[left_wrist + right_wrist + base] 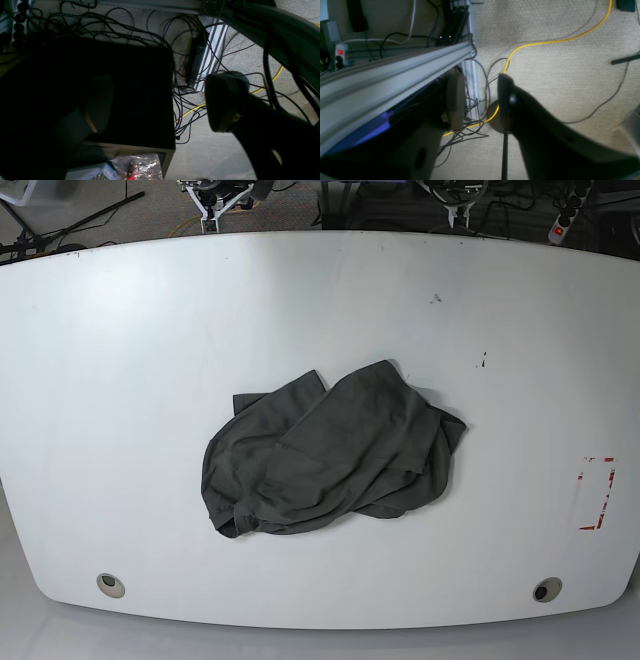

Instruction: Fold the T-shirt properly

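Left gripper (155, 102): its two dark padded fingers stand spread wide apart with nothing between them. One finger (98, 103) lies in shadow over a black box-shaped case (140, 100) on the floor; the other finger (225, 100) hangs over pale woven carpet (225, 155). Behind the fingers, a tangle of thin black cables (105, 27) and a yellow cable (192, 110) run across the carpet. A crinkled clear plastic bag (140, 165) lies at the case's near edge.

Right gripper (480, 100): its fingers stand partly apart, with a clear gap between them and nothing gripped. One tan-padded finger (455, 100) sits just below a grey extruded aluminium rail (395, 72); the other dark finger (506, 100) hangs over the beige carpet, where a yellow cable (545, 42) crosses. A power strip with a lit red switch (340, 52) sits at the left edge of the right wrist view.

Both arms appear at the top edge of the base view.

Dark charcoal grey-green short-sleeved T-shirt (330, 455): it lies in a crumpled heap near the middle of the large white round-cornered table (150, 330), a little toward the near edge. The soft fabric is bunched and overlapped in several layers, not spread flat; the collar cannot be made out. Both grippers are well apart from it.

Table details: two round grommet holes sit near the near edge, one on each side (111, 584) (546, 589). A red dashed rectangular marking (597, 493) sits at the right side of the base view.
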### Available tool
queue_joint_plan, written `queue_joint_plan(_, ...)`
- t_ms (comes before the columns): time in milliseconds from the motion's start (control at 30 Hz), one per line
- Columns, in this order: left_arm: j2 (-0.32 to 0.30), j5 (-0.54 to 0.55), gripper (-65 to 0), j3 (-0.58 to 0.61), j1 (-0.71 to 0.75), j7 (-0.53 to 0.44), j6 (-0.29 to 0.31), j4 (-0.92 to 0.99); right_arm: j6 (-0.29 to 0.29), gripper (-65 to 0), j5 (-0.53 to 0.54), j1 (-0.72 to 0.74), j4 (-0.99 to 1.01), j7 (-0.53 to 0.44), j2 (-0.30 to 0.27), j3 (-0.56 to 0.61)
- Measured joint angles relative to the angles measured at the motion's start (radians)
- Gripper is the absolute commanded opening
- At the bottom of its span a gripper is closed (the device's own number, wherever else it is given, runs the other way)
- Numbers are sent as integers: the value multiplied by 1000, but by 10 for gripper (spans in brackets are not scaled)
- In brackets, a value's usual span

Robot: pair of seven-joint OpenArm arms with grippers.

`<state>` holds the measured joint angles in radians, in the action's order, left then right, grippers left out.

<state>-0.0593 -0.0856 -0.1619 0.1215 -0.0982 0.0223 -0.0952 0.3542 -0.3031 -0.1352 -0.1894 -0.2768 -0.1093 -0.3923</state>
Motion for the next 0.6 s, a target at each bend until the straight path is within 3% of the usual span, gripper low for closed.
queue_joint_plan(600,5,3,-122,-2,66,-14,0,-77,-6,-447,-3,-17,1,-3,10,-2)
